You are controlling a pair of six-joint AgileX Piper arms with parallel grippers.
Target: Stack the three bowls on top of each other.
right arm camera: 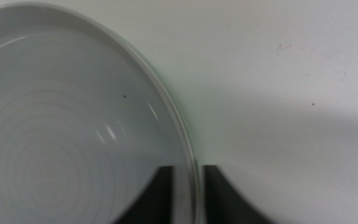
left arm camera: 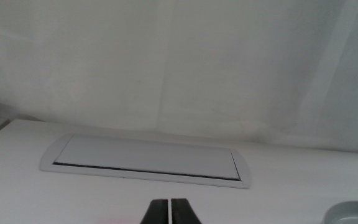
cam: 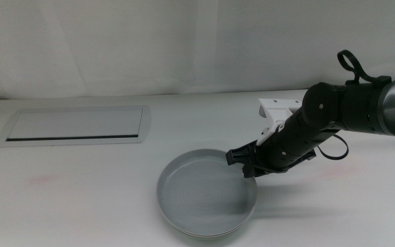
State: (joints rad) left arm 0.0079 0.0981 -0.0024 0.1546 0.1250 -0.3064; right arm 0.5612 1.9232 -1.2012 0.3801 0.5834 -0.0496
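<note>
In the middle view the right end effector (cam: 244, 162) reaches in from three o'clock and sits at the two o'clock edge of the light grey bowl (cam: 208, 194), which rests low of centre on the bench (cam: 81, 199); a paler rim peeks out under it at six o'clock, so it appears to lie on top of at least one other bowl, though whether all three are there cannot be told. The white panel (cam: 75, 125) lies well apart at ten o'clock. In the left wrist view the left end effector (left arm camera: 170, 211) waits with its jaws pressed together on nothing, facing that panel (left arm camera: 146, 158), with a sliver of bowl rim (left arm camera: 353, 213) at four o'clock. In the right wrist view the right end effector (right arm camera: 188, 193) straddles the grey bowl's rim (right arm camera: 166, 106), one jaw inside and one outside, clamped on it or nearly so. The risk, as I judge it: pulling away before the jaws fully part would drag or tip the top bowl off the stack.
</note>
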